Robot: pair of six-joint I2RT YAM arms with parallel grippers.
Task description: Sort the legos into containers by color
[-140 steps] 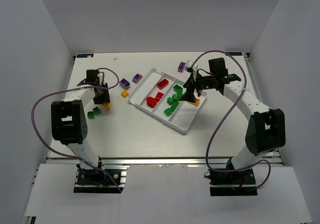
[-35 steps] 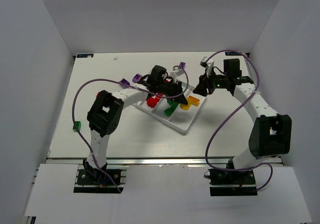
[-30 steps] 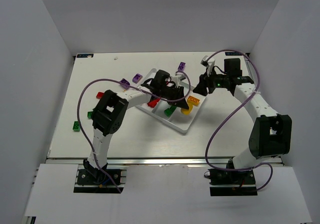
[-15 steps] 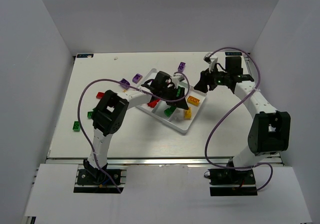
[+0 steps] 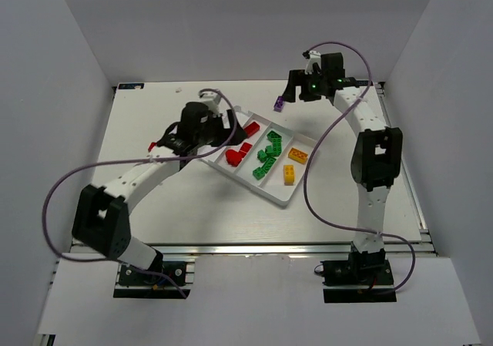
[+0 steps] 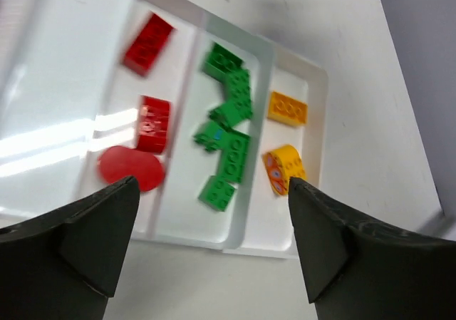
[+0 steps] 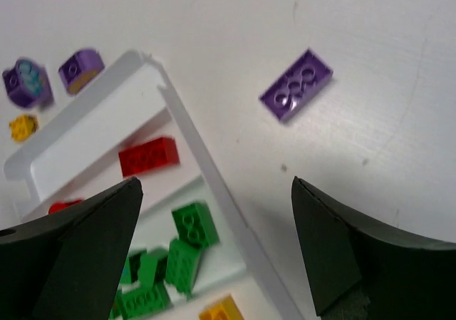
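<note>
The white tray (image 5: 286, 201) lies slanted on the table (image 5: 231, 223) and has four long compartments side by side. The compartment nearest to the arm bases holds two yellow pieces: a yellow brick (image 6: 287, 108) and a rounded yellow piece (image 6: 283, 167) with a printed face. The next one holds the green bricks (image 6: 234, 152); I count six, some touching or overlapping. The third holds three red pieces: two red bricks (image 6: 147, 43) and one flat red round piece (image 6: 130, 167). The fourth compartment (image 7: 92, 131) is the farthest, and the left arm partly covers it in the top view.

The left gripper (image 6: 211, 181) hovers above the tray, its fingers spread wide with nothing between them.

A loose red brick (image 5: 154, 146) lies on the table left of the tray. Just outside the fourth compartment lie two purple pieces (image 7: 80, 68) and one small yellow piece (image 7: 23, 126). Farther back, near the tray's far end but apart from it, one purple brick (image 7: 296, 85) lies flat with studs down. The right gripper (image 7: 215, 183) hangs over this area, jaws released and holding nothing.
</note>
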